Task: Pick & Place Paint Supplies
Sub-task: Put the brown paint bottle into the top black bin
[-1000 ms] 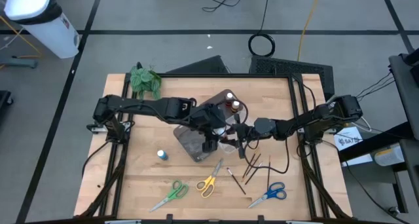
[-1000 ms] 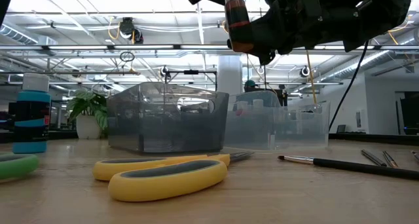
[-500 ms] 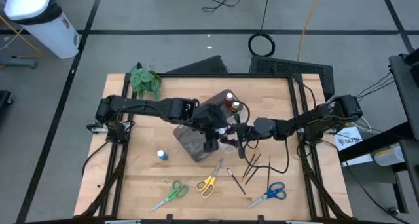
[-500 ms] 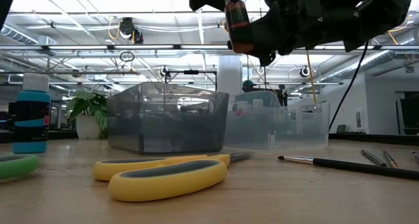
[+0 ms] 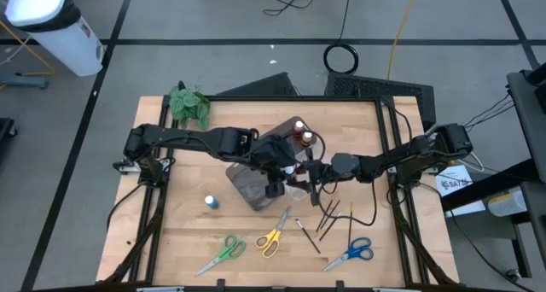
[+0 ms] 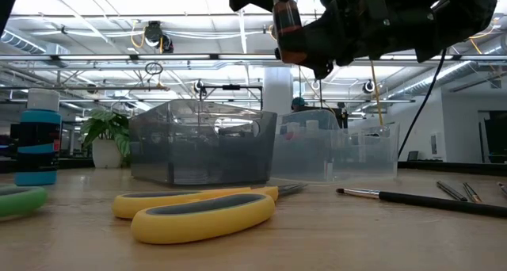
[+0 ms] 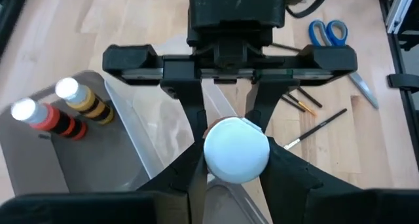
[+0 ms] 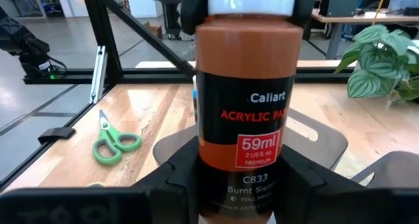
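Observation:
A brown paint bottle with a white cap hangs upright in the air over the table's middle, above the trays. My right gripper reaches in level from the right and is shut on it. My left gripper comes from the left, slanting down, and is shut on the same bottle's top. In the low view the bottle shows high up among both dark grippers. My left gripper pinches the bottle's white cap between its two fingers, one on each side. The fingers come from above, slanting down from the table's left. The bottle stays upright, clear of the table. My right gripper pinches the lower part of the bottle's body between its two fingers. It comes in level from the table's right side. The bottle stands upright in the hold, lifted clear.
A clear tray sits below the grippers, and a grey tray beside it holds two bottles. On the table lie a blue bottle, green, yellow and blue scissors, and brushes. A plant stands far left.
My left gripper has shut on the bottle's cap; the low view shows its fingers now covering the white cap. The bottle and my right gripper have stayed where they were.

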Controlling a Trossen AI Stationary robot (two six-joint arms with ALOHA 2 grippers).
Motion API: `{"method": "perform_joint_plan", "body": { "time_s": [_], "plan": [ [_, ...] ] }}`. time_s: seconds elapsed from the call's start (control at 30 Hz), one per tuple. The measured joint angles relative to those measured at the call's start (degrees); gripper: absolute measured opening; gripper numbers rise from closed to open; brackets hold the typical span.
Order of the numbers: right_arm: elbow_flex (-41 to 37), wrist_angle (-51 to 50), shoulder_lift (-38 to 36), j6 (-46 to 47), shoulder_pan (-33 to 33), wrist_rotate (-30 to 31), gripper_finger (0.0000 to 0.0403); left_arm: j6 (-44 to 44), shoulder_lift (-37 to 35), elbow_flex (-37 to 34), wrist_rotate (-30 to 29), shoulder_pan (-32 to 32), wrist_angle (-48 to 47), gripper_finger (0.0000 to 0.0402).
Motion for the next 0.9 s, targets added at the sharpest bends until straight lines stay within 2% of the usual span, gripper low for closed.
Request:
{"method": "perform_joint_plan", "body": {
  "time_s": [0.2,0.43,0.7,0.9],
  "plan": [
    [0.1,0.5,-0.2,-0.4,-0.1,0.6,0.0156,-0.1,-0.8,0.0,-2.8,0.0,0.8,0.0122],
    [0.0,-2.8,-3.3,2.3,-0.3,-0.1,0.0209,-0.5,-5.5,0.0,-7.0,0.0,1.0,0.0121],
    [0.0,-14.8,-13.7,4.0,-0.2,-0.2,0.0243,-2.0,-8.8,0.1,-14.9,1.3,-3.8,0.0120],
    [0.0,-24.5,-22.5,7.1,0.1,-0.2,0.0244,-3.6,-7.8,-2.4,-15.1,5.9,-5.9,0.0120]
  ]
}}
